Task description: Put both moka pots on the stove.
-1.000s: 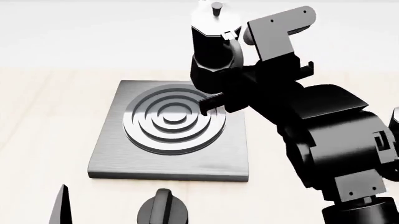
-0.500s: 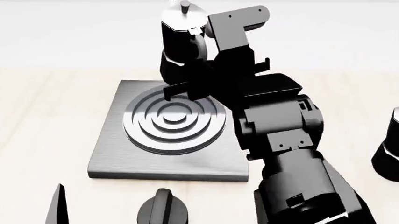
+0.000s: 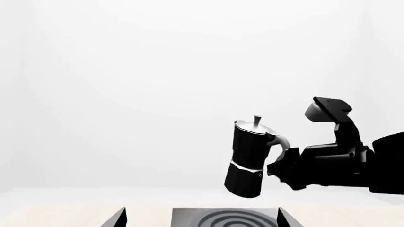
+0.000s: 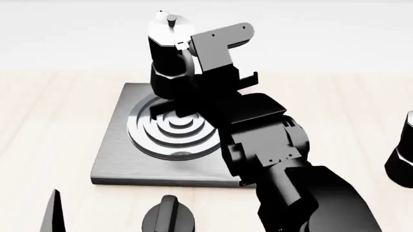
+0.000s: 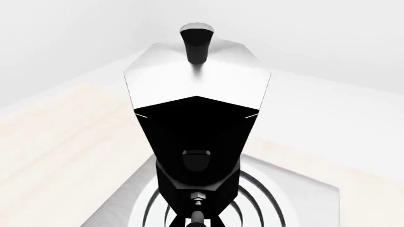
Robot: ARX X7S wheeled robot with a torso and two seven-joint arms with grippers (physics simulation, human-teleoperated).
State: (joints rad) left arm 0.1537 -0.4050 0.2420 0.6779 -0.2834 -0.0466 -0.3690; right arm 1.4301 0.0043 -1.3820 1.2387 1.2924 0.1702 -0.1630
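The jaws of the right gripper [image 4: 193,79] are being kept clenched on the handle of one moka pot [image 4: 166,53], slightly tilted above the stove [image 4: 116,159] beneath them, the second moka pot [image 4: 401,154] standing well apart, while the left gripper's state cannot be told.

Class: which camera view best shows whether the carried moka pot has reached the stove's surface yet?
The left wrist view: it shows the moka pot side-on, tilted, with clear air between its base and the stove below. The head view looks down, so the height is hidden. The right wrist view shows mainly the pot's handle side over the burner rings.
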